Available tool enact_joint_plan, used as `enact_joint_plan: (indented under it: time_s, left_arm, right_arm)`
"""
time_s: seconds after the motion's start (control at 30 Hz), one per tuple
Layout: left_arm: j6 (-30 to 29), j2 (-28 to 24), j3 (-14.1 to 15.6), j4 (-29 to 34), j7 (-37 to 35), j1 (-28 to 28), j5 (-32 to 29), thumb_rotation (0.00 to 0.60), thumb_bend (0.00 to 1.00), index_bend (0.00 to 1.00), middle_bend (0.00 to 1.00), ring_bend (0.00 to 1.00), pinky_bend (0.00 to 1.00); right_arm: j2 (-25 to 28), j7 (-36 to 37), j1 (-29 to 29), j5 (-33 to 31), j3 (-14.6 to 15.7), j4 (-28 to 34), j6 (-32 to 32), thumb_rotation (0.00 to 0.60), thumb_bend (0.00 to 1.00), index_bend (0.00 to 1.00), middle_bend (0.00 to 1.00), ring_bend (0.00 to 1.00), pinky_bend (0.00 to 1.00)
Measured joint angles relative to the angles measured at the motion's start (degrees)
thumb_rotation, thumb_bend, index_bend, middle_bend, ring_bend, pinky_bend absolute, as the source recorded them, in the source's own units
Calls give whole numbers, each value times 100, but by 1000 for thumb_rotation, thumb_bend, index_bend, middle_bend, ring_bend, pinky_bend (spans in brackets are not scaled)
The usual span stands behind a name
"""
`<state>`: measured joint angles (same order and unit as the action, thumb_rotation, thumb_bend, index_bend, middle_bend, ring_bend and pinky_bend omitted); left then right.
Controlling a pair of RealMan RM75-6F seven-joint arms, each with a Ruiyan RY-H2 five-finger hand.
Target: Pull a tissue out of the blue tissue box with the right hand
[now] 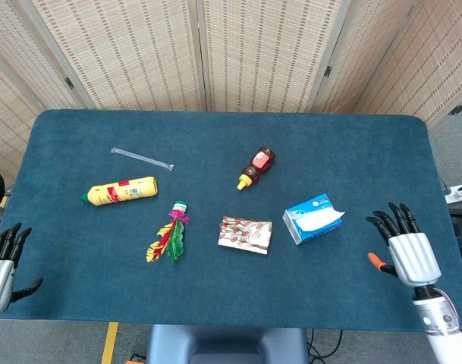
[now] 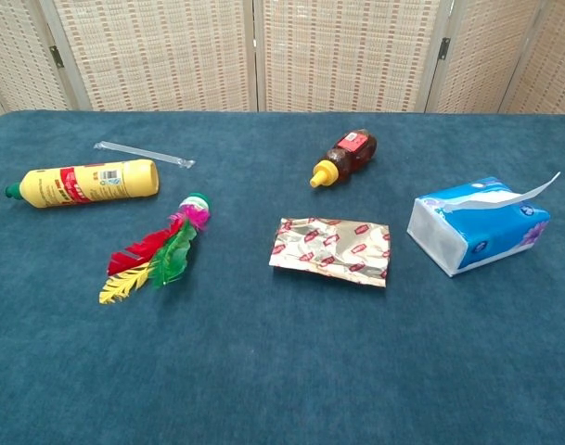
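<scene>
The blue tissue box (image 1: 312, 218) (image 2: 475, 225) lies right of the table's middle, with a white tissue (image 1: 326, 221) (image 2: 523, 192) sticking out of its top toward the right. My right hand (image 1: 403, 245) hovers over the table's right front part, to the right of the box and apart from it, fingers spread and holding nothing. At the left front corner is my left hand (image 1: 1, 262), also spread and holding nothing. The chest view shows neither hand.
A foil snack packet (image 1: 245, 233) lies just left of the box. Behind it lies a brown sauce bottle (image 1: 256, 167). Further left are a feathered shuttlecock (image 1: 168, 236), a yellow bottle (image 1: 121, 190) and a clear wrapped straw (image 1: 142, 158). Folding screens stand behind the table.
</scene>
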<state>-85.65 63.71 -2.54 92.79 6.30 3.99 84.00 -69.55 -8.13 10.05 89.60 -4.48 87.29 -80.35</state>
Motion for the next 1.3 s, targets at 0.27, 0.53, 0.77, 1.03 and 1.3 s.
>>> enact_joint_plan:
  time_s: [0.27,0.53,0.77,1.03,1.3]
  left_arm:
    - [77,-14,38,-18,-11,15,17,600,238,0,0,0,129]
    - [68,-26,45,-7,-74,12,35,600,241,0,0,0,128]
    - [61,-50,52,-8,-166,3,56,600,242,0,0,0,129]
    - [70,-64,67,-4,-236,0,70,600,248,0,0,0,130]
    - [48,-85,80,15,-258,-14,100,600,247,0,0,0,130]
  right_arm:
    - [-548,-897,715,-633,-318,-29,932,600,224,364,296,5,0]
    - [-1024,-1486,1130,-1201,-521,-222,1414,600,225,400,317,15,0]
    - [-1348,-1750,1321,-1472,-573,-554,1525,600,305,603,467,101,0]
    - [-1532,-1586,1427,-1544,-552,-832,1538,600,473,676,529,139,0]
    - [-1219,-1464,1373,-1108,-543,-240,1015,600,479,681,535,145,0]
